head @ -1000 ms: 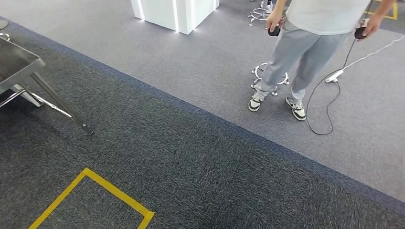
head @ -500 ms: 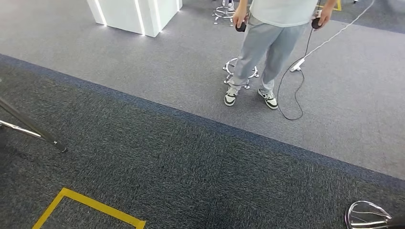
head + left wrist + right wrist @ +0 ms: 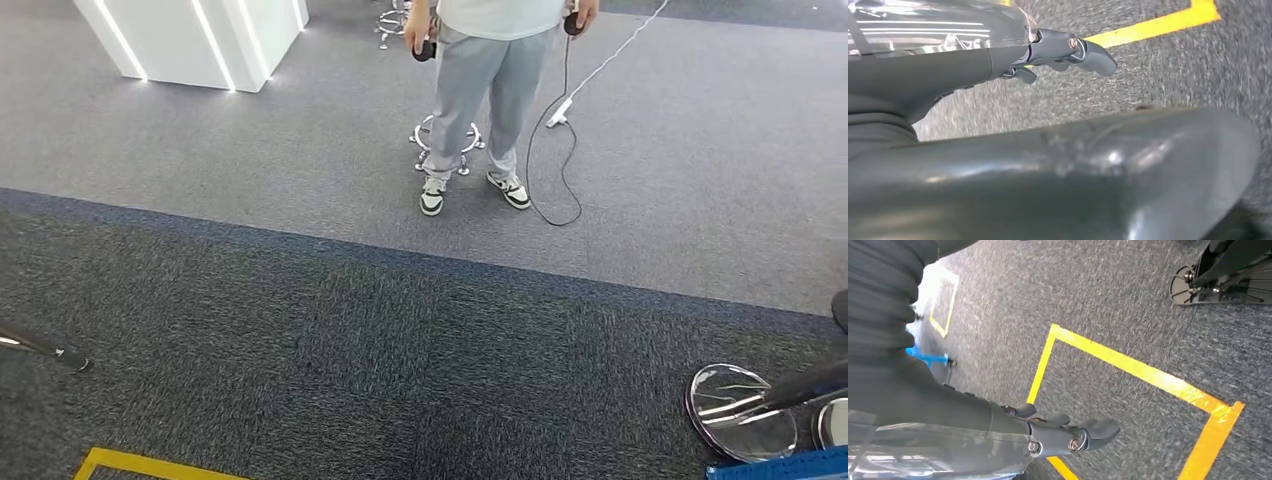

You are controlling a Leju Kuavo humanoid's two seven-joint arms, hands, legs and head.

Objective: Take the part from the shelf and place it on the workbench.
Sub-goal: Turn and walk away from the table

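The robot is out on the open carpet (image 3: pixel 330 330), looking down at the floor, with just the edge of a shelf, no tabletop and no part that I can pick out anywhere around it; I can't tell where the part is. Both arms hang at its sides. The left hand (image 3: pixel 1063 52) points down at the carpet beside a strip of yellow floor tape (image 3: pixel 1153 27), fingers loosely extended and holding nothing. The right hand (image 3: pixel 1063 432) hangs over a yellow taped square (image 3: pixel 1128 367), fingers likewise relaxed and empty.

A person (image 3: pixel 480 90) in grey trousers stands ahead on the lighter carpet, a small dark controller (image 3: pixel 424 50) in each hand, with a cable (image 3: pixel 560 150) looping on the floor near their shoes. A chrome stool base (image 3: pixel 447 148) sits just behind their feet. Low on the robot's right there is a round shiny base (image 3: pixel 742 412) and the corner of the blue (image 3: pixel 790 466) shelf; on the left, the tip of a metal leg (image 3: pixel 60 353) rests on the carpet.

My worry is footing. If the robot walks on toward that right side, a foot could clip the shiny base or the blue edge, and a stumble on two legs is costly. Heading forward risks the cable and the person. With empty hands, nothing can be dropped yet
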